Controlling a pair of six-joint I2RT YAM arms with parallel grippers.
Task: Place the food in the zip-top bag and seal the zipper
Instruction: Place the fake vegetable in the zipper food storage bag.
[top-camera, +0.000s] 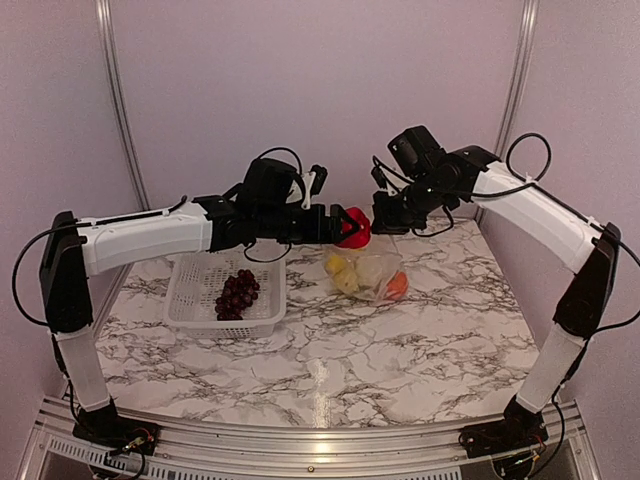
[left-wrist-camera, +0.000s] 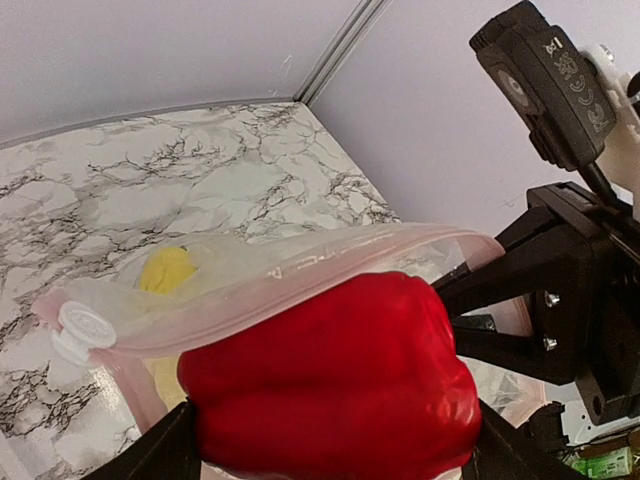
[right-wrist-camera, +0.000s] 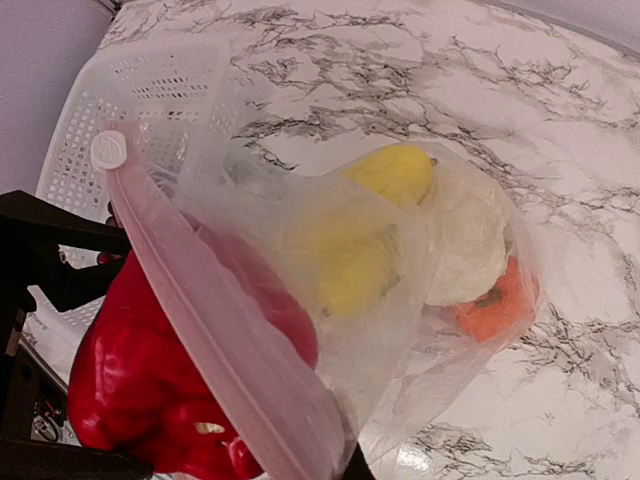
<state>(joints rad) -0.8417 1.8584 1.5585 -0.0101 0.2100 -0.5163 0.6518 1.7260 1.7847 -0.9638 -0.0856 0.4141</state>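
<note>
I am looking at the left gripper (top-camera: 343, 228) reaching out over the marble table (top-camera: 400, 350), and it is clamping the red pepper (left-wrist-camera: 340, 380) between wide-set jaws. Its dark fingers (left-wrist-camera: 160, 455) are showing on either side of the pepper at the bottom of the left wrist view.

The right gripper (top-camera: 392, 218) is pinching tight on the mouth edge of the zip-top bag (top-camera: 370, 275) and holding that edge up off the table, while the bag's lower end is resting on the marble. The two grippers are facing each other, close together, with the pepper between them.

The pepper is sitting right at the bag's mouth. The zipper (left-wrist-camera: 300, 270) is running across its upper side, touching it, and the white slider tab (left-wrist-camera: 80, 325) is sitting at the far end of the strip, away from the right gripper. In the right wrist view some red is showing through the clear film just past the strip, so the pepper's front is lying behind one lip. Most of it is outside the bag, on the left gripper's side.

Deeper in the bag I am seeing the yellow pieces (right-wrist-camera: 395, 172), the pale piece (right-wrist-camera: 465, 245) and the orange fruit (right-wrist-camera: 495, 300), all bunched at the low end. The grape bunch (top-camera: 237, 294) is lying in the white basket (top-camera: 230, 325), well apart from both grippers, under the left arm.
</note>
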